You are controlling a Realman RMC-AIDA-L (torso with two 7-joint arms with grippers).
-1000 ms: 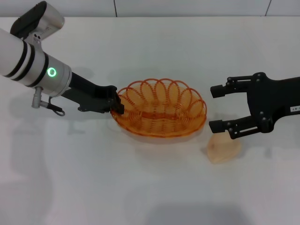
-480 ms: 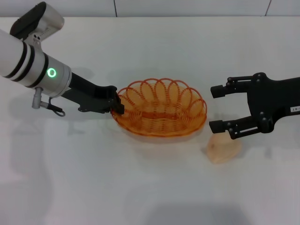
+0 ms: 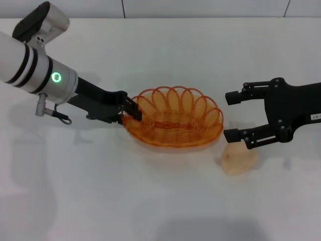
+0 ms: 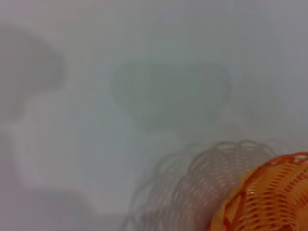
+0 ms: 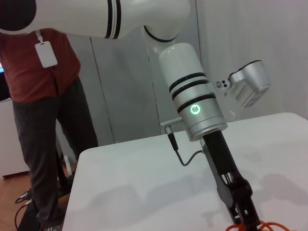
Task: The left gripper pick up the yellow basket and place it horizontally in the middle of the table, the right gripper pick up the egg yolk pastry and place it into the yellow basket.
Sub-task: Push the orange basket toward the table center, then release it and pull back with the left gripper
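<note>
Placement step: your silver-armed left gripper (image 3: 131, 111) is opening to release the rim of the orange wire yellow basket (image 3: 173, 117) mid-table (image 3: 160, 201), while the spread right gripper (image 3: 231, 115) hovers above the cream egg yolk pastry (image 3: 239, 160).

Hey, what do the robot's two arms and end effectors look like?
The left end effector is a black two-fingered claw on a silver-white cylindrical arm with black bands, a green ring light and a small looped grey cable. The right end effector is an all-black two-fingered claw; its black arm carries a small white label.
</note>
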